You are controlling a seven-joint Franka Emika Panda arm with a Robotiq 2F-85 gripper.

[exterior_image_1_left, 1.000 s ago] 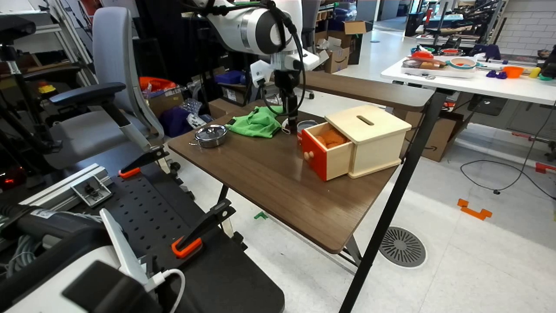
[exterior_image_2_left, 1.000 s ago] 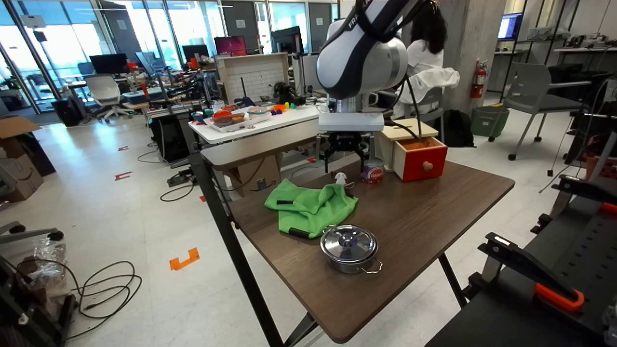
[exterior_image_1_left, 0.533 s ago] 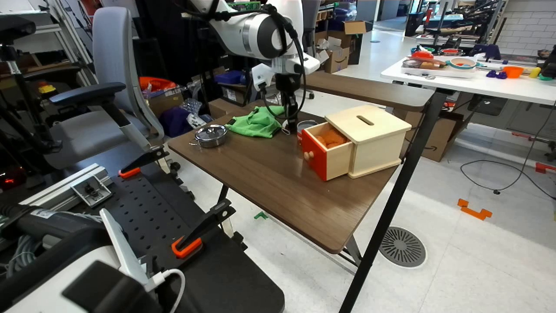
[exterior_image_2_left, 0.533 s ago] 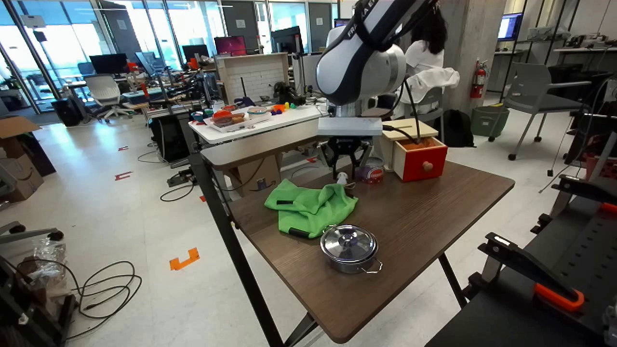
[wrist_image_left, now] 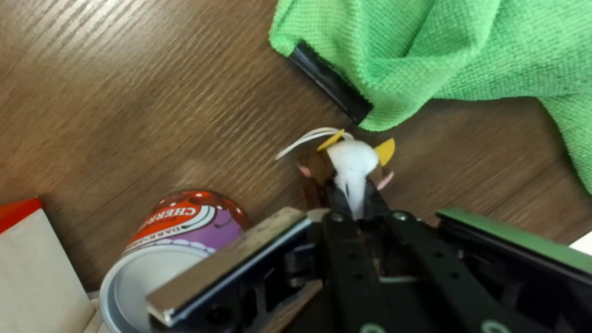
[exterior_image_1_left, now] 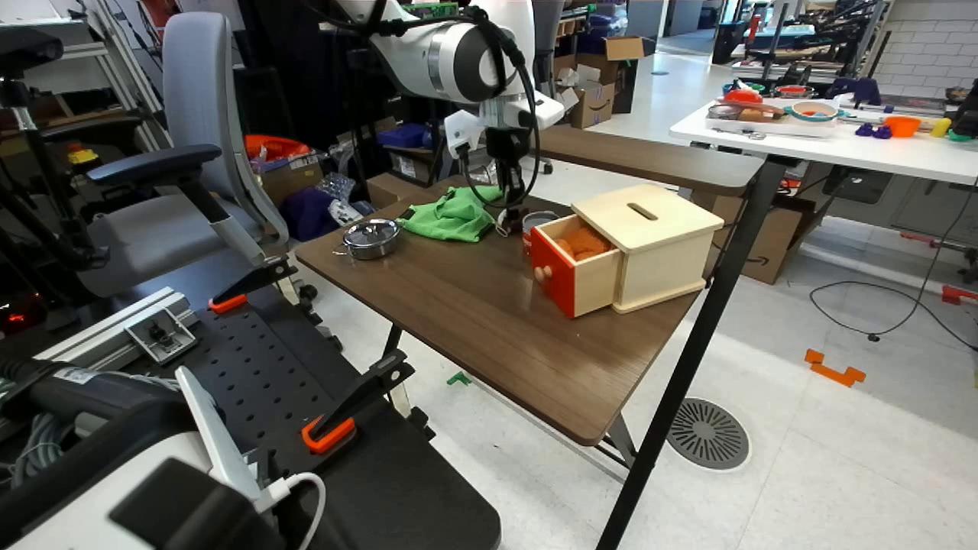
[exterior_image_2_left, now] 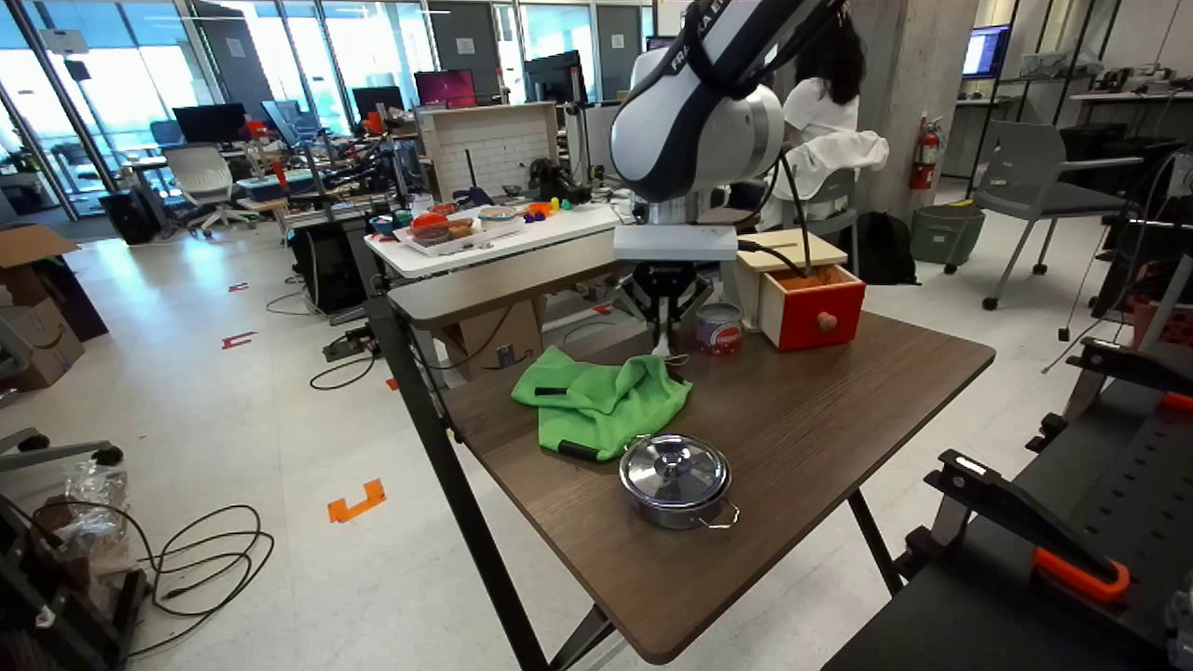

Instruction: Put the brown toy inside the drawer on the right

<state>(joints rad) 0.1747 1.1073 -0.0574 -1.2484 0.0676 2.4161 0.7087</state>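
The brown toy (wrist_image_left: 319,169), with a white face, yellow horns and pink ears, is between the fingertips in the wrist view. My gripper (wrist_image_left: 356,200) is shut on its white part, pointing straight down. In an exterior view the gripper (exterior_image_2_left: 663,337) hides most of the toy, whose white part (exterior_image_2_left: 661,350) shows low at the tabletop beside the green cloth. The drawer (exterior_image_2_left: 811,315) has a red front with a round wooden knob and stands pulled out of its pale wooden box (exterior_image_1_left: 663,252). Something fuzzy and orange-brown (exterior_image_1_left: 584,243) lies inside the drawer.
A cherry-labelled can (wrist_image_left: 185,226) stands between the toy and the drawer. Green cloth (exterior_image_2_left: 606,401) lies close by the toy on its other side. A lidded metal pot (exterior_image_2_left: 676,480) sits farther along the brown table (exterior_image_2_left: 792,419).
My gripper has come down to the toy from above the table, and its jaws have gone from wide apart to shut on it. Drawer, can, cloth and pot have not moved.
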